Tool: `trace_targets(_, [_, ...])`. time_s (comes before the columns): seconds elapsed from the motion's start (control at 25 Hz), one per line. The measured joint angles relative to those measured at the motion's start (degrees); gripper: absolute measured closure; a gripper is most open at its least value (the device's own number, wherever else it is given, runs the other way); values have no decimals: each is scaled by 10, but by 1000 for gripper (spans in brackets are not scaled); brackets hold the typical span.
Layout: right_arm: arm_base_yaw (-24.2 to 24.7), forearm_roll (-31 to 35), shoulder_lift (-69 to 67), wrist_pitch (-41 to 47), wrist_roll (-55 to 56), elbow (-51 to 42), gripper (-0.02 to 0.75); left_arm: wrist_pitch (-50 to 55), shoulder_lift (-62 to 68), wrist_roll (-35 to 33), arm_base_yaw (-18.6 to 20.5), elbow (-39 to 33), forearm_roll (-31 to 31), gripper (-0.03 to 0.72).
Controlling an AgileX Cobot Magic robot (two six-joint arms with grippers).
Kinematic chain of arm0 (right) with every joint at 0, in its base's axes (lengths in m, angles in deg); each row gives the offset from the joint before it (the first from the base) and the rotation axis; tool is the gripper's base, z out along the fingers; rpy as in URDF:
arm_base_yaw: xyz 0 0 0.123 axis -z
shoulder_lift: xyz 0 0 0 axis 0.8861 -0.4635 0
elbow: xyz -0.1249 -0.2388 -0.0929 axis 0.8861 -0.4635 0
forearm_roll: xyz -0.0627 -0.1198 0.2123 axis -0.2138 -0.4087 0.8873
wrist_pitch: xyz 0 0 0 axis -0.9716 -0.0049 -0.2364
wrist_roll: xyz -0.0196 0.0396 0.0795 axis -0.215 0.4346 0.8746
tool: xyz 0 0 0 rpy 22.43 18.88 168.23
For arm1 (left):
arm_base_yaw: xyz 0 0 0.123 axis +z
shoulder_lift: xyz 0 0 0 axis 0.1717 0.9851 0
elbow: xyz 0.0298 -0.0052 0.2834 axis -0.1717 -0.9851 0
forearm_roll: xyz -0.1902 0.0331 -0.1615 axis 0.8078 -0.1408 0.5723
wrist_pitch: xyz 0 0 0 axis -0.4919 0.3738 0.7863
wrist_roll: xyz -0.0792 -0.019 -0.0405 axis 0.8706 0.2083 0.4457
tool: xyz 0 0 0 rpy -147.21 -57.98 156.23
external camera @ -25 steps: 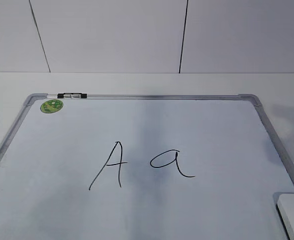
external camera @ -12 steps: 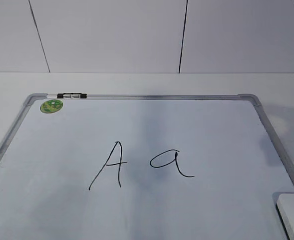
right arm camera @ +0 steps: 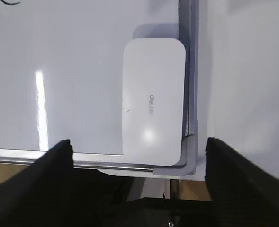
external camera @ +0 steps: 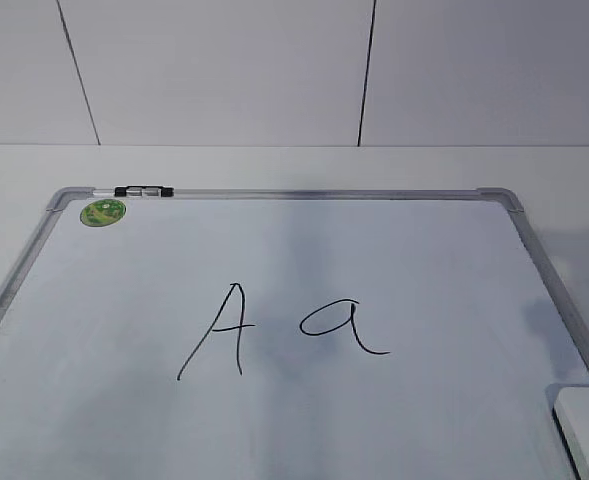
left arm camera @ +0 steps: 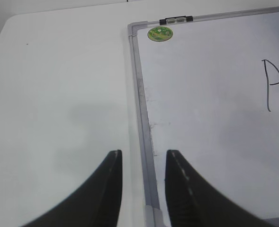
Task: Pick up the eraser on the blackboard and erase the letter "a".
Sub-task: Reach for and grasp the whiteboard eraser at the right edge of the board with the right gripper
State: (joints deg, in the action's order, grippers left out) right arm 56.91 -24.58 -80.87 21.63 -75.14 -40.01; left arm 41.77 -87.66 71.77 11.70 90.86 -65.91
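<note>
Lying flat in the near right corner of the blackboard, the eraser sits with its long right edge against the grey frame and its near end close to the rounded corner piece; in the exterior view only a white sliver of it shows at the bottom right. Relative to the eraser, the letter "a" is well apart, toward the middle of the board, with the capital A just beyond it on the far side. The right hand hovers above the eraser with its fingers spread wide, one dark finger on each side of the block and touching nothing. The left hand is far from the eraser, over the board's opposite frame edge, fingers parted with a narrow gap and empty. The eraser looks like a rigid, smooth plastic shell, probably light, and its glossy top suggests it could slip under a weak pinch. The two long sides seem the best place to grip, roughly at mid-length so it stays level when pressed down for wiping. The right-hand long side leaves almost no room against the frame, so the finger on that side may strike metal; sliding the block slightly inward first, or gripping across the short ends, may prove easier. Nothing has been picked up yet and the letter is intact.
</note>
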Motion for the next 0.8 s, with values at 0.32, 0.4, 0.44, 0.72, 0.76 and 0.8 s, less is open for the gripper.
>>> trace_targets(0.32, [-43, -45, -10, -3, 49, -47, 87, 0, 0, 0, 0, 0, 0, 454])
trace_targets(0.4, [-50, -46, -12, -4, 62, -51, 89, 0, 0, 0, 0, 0, 0, 454])
trace_targets(0.44, [-54, -47, -14, -4, 67, -51, 91, 0, 0, 0, 0, 0, 0, 454])
trace_targets(0.72, [-58, -51, -40, -7, 83, -51, 103, 0, 0, 0, 0, 0, 0, 454])
trace_targets(0.76, [-58, -51, -46, -10, 84, -51, 104, 0, 0, 0, 0, 0, 0, 454])
trace_targets(0.8, [-58, -50, -53, -12, 84, -51, 104, 0, 0, 0, 0, 0, 0, 454])
